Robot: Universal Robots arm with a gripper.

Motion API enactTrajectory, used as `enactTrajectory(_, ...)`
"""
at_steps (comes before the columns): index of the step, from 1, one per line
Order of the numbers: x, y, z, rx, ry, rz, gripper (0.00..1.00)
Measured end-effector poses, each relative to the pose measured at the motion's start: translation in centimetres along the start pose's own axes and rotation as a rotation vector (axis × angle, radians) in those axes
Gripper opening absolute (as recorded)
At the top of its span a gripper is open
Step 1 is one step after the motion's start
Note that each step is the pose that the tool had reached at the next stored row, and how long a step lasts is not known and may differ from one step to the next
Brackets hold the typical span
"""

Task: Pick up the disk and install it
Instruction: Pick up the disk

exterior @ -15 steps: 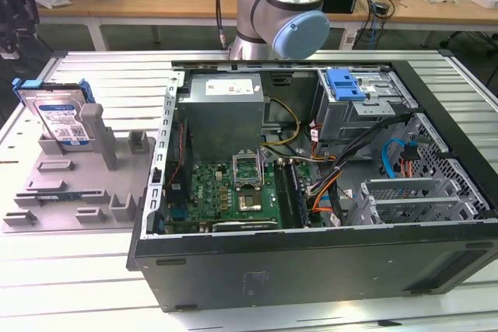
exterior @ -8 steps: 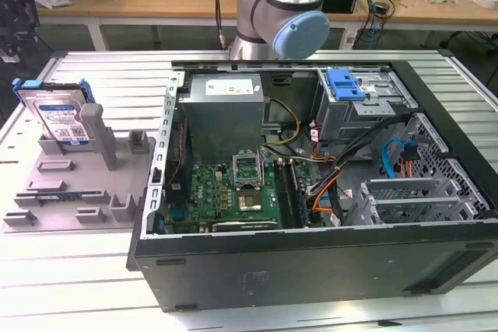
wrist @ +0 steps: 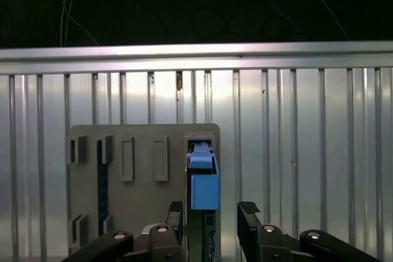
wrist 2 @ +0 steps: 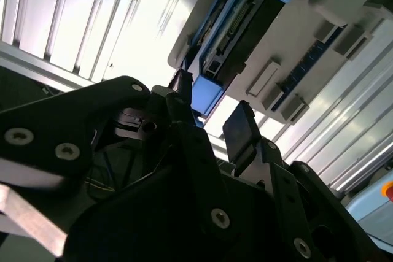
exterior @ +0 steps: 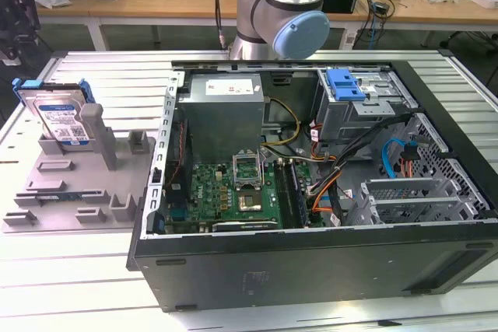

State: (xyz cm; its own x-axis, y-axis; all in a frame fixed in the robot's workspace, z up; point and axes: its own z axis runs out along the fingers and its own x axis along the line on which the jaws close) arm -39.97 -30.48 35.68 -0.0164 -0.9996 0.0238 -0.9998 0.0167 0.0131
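on the slatted silver metal table sits an open black computer case, with a grey plastic holder plate by the table edge at the exterior view's left. the disk, a flat silver hard drive in a blue plastic rail bracket, stands in a slot at the holder's far corner. the black gripper has its fingers apart, holding nothing, lined up with the disk's thin edge but clear of it. the risk, as i judge it: a skewed or off-centre close could catch only the blue rail, cock the drive in its slot and jam or drop it. its long axis rises from the slot, leaning slightly, with the connector end toward the gripper.
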Motion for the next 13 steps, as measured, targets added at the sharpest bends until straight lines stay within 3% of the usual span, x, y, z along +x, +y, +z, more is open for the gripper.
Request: enactTrajectory(13,0.24,0.13,0.87,0.0003,-0.0007,-0.010,0.48)
